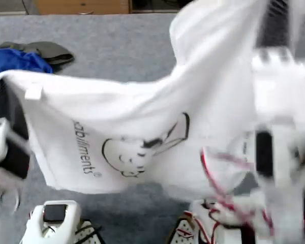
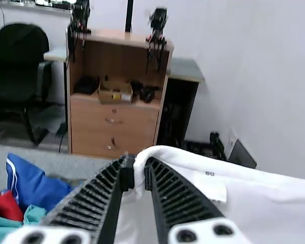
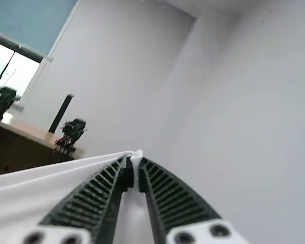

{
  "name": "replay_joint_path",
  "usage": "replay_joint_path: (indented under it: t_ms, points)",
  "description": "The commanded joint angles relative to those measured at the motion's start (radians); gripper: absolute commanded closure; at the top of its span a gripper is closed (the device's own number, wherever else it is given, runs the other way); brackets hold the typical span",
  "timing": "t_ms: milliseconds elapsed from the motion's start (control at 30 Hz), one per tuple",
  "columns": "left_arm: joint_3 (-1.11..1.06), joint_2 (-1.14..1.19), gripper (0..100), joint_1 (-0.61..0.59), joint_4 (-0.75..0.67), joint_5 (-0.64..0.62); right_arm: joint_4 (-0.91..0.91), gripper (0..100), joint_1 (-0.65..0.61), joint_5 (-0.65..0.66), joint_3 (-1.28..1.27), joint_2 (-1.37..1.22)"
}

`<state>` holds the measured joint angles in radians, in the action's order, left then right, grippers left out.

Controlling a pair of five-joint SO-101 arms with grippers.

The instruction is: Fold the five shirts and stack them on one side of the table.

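Right now you have the white shirt [image 1: 142,127] lifted off the grey table [image 1: 117,40] and stretched between both arms. Your left gripper [image 2: 136,163] is pinched tight on 1 bunched edge of it, and your right gripper [image 3: 134,162] is clamped on another edge. The cloth sags in the middle, with its printed side facing the high camera. A blue shirt [image 1: 15,60] and a dark shirt [image 1: 51,51] lie crumpled at the table's far left. This looks like the spreading step for 1 of the 5 shirts, with no fold made yet. Next, lower both edges together under even tension so it lands flat.
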<state>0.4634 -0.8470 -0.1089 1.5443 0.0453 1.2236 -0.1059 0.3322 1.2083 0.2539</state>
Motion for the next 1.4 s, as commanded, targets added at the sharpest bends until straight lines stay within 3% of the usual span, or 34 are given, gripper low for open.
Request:
replay_joint_path:
  t_ms: [0, 300, 433, 600, 900, 1100, 1300, 1367]
  points:
    - [-0.241, 0.002, 98, 0.009, -0.169, 0.005, -0.061, 99.6, 0.016, -0.011, -0.079, -0.093]
    - [-1.056, 0.016, 98, 0.003, -1.005, 0.006, -0.376, 99.6, 0.018, -0.077, -0.285, -0.435]
    - [-1.111, 0.147, 98, -0.028, -1.192, 0.002, -0.502, 99.6, 0.016, -0.1, -0.285, -0.579]
    - [-0.864, 0.447, 98, -0.06, -1.183, -0.051, -0.505, 99.6, 0.013, -0.104, -0.22, -0.659]
    - [-0.427, 0.766, 98, -0.061, -0.885, -0.124, -0.272, 99.6, 0.033, -0.104, -0.159, -0.7]
    - [-0.43, 0.776, 98, -0.061, -0.793, -0.118, -0.101, 99.6, 0.038, -0.098, -0.208, -0.714]
    - [-0.562, 0.783, 98, -0.06, -0.807, -0.106, -0.023, 99.6, 0.084, -0.104, -0.252, -0.783]
    - [-0.654, 0.809, 98, -0.06, -0.879, -0.084, -0.025, 99.6, 0.101, -0.104, -0.262, -0.819]
